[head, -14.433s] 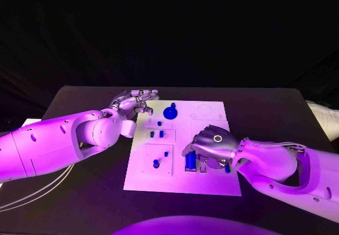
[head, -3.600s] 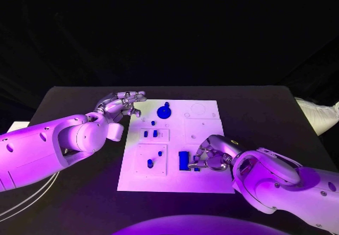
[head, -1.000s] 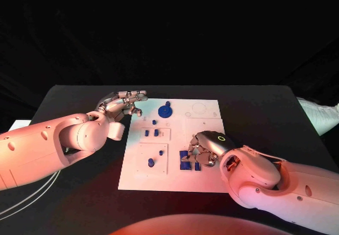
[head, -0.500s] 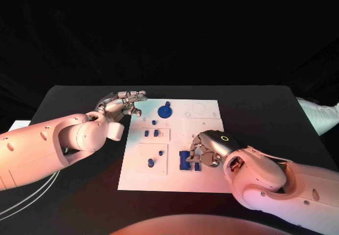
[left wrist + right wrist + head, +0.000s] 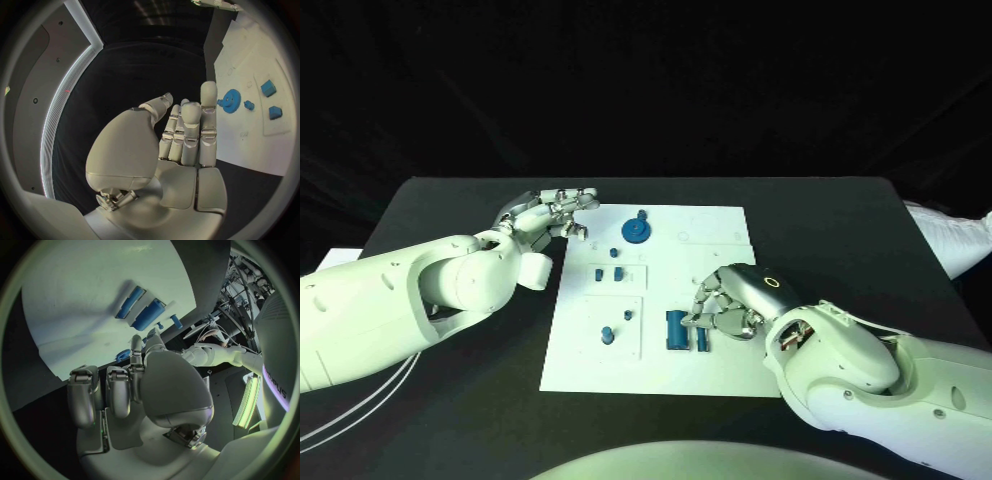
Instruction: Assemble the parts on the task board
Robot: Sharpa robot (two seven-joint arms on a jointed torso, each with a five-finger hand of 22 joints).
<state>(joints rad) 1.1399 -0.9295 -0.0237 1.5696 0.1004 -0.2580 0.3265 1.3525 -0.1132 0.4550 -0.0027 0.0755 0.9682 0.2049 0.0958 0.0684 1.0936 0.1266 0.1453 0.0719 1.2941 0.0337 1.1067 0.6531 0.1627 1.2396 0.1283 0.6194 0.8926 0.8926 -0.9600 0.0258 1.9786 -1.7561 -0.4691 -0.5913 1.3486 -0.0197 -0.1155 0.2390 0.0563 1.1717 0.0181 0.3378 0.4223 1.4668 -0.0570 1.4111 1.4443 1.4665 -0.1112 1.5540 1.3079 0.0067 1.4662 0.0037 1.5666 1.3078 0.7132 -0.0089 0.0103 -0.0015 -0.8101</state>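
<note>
Blue gear (image 5: 635,231) beside left hand (image 5: 553,212)

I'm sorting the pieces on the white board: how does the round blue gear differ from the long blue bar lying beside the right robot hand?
The round blue gear is a toothed disc; the long blue bar is a narrow oblong. The gear sits at the far end of the white task board, near the left robot hand; the bar lies at the near end, close by the right robot hand. Both are blue and rest on the board.
</note>
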